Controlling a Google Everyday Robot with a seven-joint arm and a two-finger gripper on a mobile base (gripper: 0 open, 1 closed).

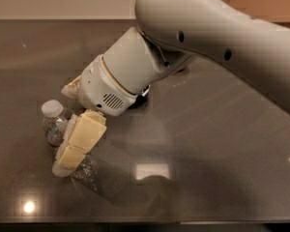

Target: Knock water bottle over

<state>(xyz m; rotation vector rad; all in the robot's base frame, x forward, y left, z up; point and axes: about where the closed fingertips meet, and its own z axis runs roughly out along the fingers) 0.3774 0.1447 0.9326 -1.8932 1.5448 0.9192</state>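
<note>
The water bottle [52, 122] stands upright on the dark table at the left, a small clear bottle with a white cap. My gripper [66, 154] hangs from the large white arm and reaches down-left. Its cream-coloured end lies against the bottle's right side and covers the bottle's lower right part. The bottle's base is partly hidden behind the gripper.
My gripper's other tan finger peeks out behind the wrist, just above the bottle. The dark glossy table [208, 153] stretches to the right and front, with light glare spots. The white arm [208, 33] spans the upper right.
</note>
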